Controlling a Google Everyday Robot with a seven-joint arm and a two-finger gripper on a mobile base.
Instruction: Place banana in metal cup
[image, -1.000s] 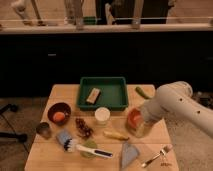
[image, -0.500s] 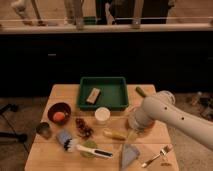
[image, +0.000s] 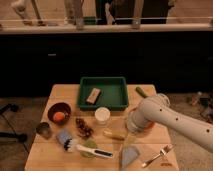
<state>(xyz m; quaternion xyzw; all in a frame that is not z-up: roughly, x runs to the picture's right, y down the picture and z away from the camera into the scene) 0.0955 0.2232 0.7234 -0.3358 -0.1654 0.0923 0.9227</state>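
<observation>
The banana (image: 114, 134) is small and pale yellow. It lies on the wooden table (image: 67, 92) in front of the white round cup (image: 102, 115). The metal cup (image: 44, 130) is small and dull grey and stands near the table's left edge, in front of the dark red bowl (image: 59, 113). My white arm (image: 165, 117) reaches in from the right. My gripper (image: 127, 125) points down just right of the banana and a little above the table. It is largely hidden by the arm's end.
A green tray (image: 118, 85) at the back holds a brown block (image: 93, 95). A green pod (image: 141, 92) lies right of it. Dark grapes (image: 83, 128), a white-handled brush (image: 82, 147), a grey cloth (image: 130, 156) and a fork (image: 157, 155) lie along the front.
My arm has swung left and lower, from the table's right side towards the banana. The objects on the table have not moved.
</observation>
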